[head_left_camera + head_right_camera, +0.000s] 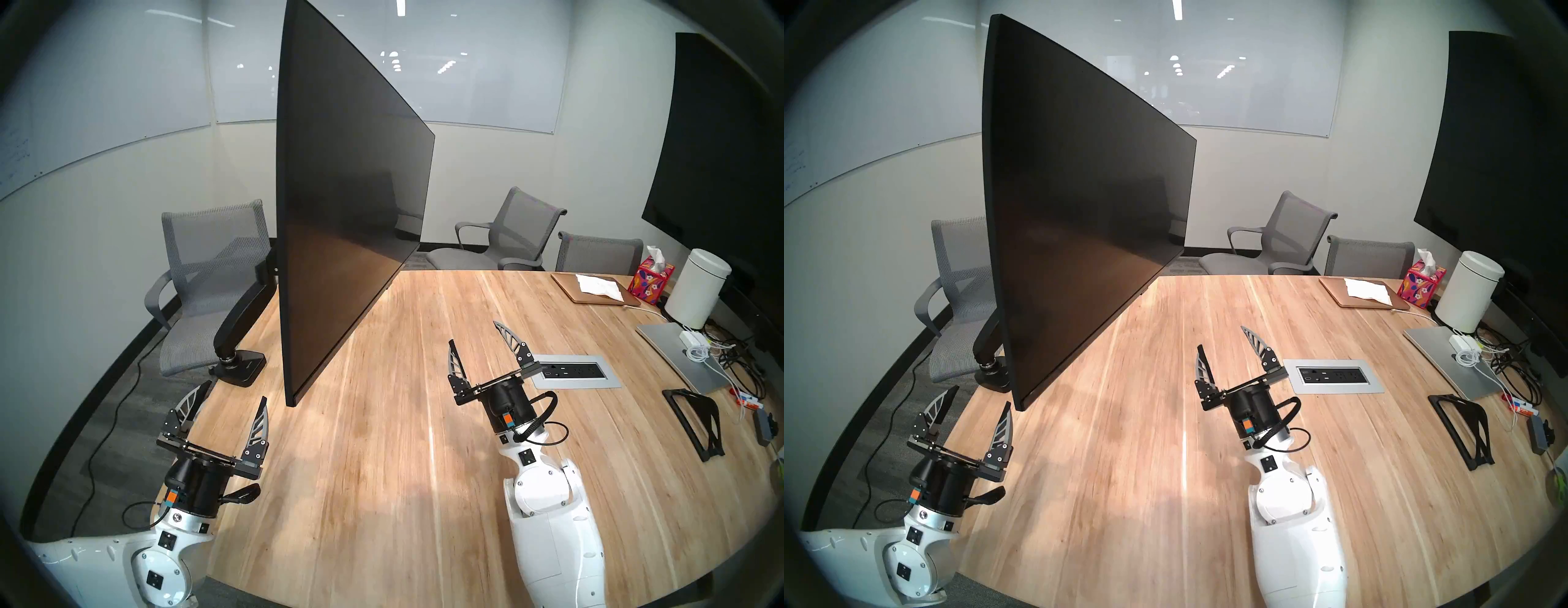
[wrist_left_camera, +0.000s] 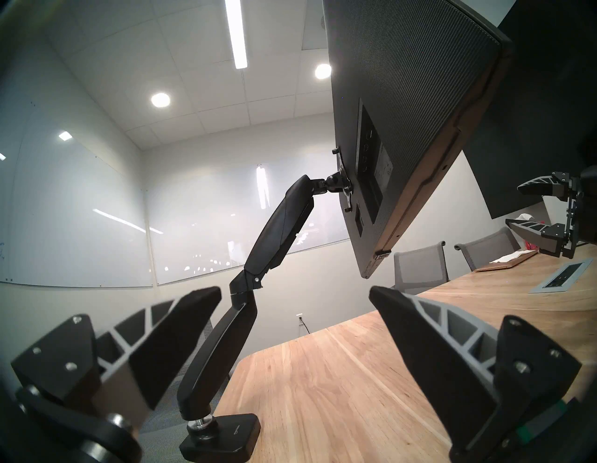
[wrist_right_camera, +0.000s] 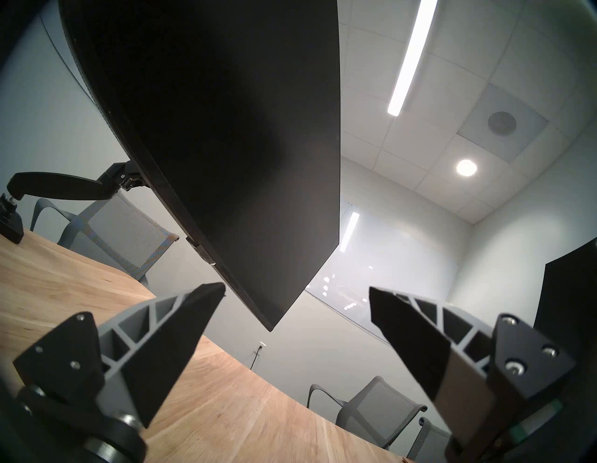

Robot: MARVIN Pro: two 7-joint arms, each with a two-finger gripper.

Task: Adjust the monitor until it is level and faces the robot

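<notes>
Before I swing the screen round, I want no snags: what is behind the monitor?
Behind the monitor only its black arm shows, joined at a mount plate and running down to a clamp on the table edge. A grey chair stands beyond. No cable is visible there.

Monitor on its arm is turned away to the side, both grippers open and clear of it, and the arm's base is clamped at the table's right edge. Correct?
Not quite: the clamp base sits at the table's left edge, as the head view shows. The monitor is turned aside, with the left gripper and right gripper open and clear of it.
</notes>
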